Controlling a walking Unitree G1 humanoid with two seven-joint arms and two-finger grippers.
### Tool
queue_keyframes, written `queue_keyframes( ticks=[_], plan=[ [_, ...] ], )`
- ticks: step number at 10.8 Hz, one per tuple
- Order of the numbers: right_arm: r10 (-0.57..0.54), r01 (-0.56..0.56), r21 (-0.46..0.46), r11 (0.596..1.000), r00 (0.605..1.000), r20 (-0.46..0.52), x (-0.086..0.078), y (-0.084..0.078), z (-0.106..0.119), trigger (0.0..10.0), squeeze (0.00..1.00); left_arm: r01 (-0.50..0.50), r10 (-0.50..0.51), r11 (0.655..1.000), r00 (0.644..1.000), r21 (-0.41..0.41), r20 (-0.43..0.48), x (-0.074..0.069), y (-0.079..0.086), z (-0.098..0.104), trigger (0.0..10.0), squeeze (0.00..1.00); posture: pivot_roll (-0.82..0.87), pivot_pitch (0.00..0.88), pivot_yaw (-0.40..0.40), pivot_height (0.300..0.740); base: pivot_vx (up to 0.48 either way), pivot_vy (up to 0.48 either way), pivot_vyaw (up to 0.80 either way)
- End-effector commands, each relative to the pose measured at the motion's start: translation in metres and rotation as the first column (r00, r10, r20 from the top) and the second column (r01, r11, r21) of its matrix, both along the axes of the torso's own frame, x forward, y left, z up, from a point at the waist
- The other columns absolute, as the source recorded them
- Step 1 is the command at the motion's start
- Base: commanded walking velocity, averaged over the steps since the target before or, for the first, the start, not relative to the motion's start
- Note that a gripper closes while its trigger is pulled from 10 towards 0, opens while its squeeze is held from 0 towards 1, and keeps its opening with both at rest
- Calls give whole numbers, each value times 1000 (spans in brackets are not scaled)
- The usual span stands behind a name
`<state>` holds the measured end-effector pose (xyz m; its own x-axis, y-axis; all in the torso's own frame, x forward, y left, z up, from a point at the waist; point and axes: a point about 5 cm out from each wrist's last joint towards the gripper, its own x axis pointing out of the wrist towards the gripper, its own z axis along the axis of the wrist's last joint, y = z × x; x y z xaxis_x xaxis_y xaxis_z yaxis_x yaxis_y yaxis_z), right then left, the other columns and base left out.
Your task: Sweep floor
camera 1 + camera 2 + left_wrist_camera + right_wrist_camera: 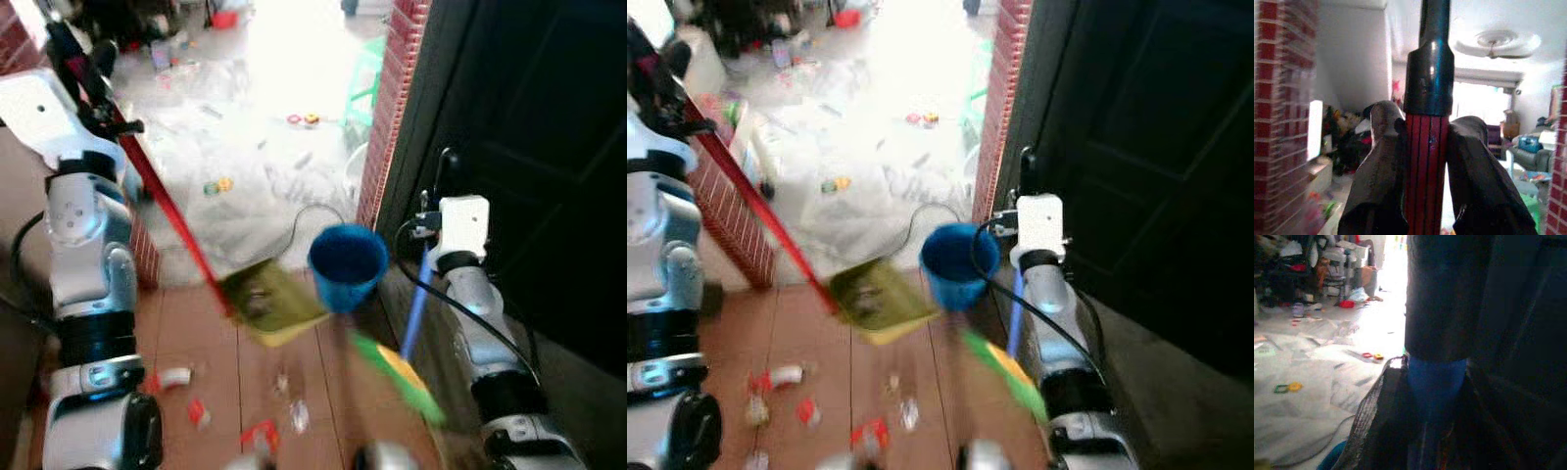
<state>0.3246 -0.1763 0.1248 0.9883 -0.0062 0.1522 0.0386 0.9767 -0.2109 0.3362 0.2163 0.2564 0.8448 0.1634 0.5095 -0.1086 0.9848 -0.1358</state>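
Surface nearest the robot: terracotta floor tiles (294, 392), carrying scattered litter (260, 431) in red and white scraps, blurred in both eye views. Just beyond the litter a yellow-green dustpan (272, 299) sits at the foot of a red handle (167, 201), and a second head, green and yellow (402, 377), lies at the lower end of a blue handle (415, 311); its type cannot be resolved through the blur. A blue bucket (347, 264) stands between the two handles, just past the dustpan.

Edges: a red brick pillar (390, 108) and a dark door panel (529, 147) close the side beside the right arm; a tall brick pillar (730, 220) stands beside the left arm. Between them the tile gives way to a pale, glare-washed floor (255, 147) strewn with small objects, with a dark cable (299, 225) trailing across it. Furniture and clutter occupy the far room.

Left gripper (1427, 147): both black fingers (1376, 166) are clamped against the red ribbed shaft, immediately below its black collar (1429, 78).

Right gripper (1435, 396): the blue handle passes between its fingers, below a dark sleeve; the view is too dark to confirm whether the fingers press on it.
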Motion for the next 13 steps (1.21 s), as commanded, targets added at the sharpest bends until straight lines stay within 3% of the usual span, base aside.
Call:
queue_keyframes(
  ticks=[1,10,13],
  plan=[
    [-8,9,-33,999,999,33,2,-3,8,10000,0,1,-2,1000,996,15,87,-4,-1,19,10000,0,-33,0,49,740,480,0,0],
    [5,-5,-25,1000,1000,11,-2,1,1,10000,0,33,-35,999,996,23,85,0,-15,18,10000,0,-37,0,56,740,474,0,0],
    [11,-10,-31,999,1000,11,0,-1,2,10000,0,86,-88,996,993,32,78,3,-37,10,10000,0,-41,0,50,740,0,0,0]
  ],
)
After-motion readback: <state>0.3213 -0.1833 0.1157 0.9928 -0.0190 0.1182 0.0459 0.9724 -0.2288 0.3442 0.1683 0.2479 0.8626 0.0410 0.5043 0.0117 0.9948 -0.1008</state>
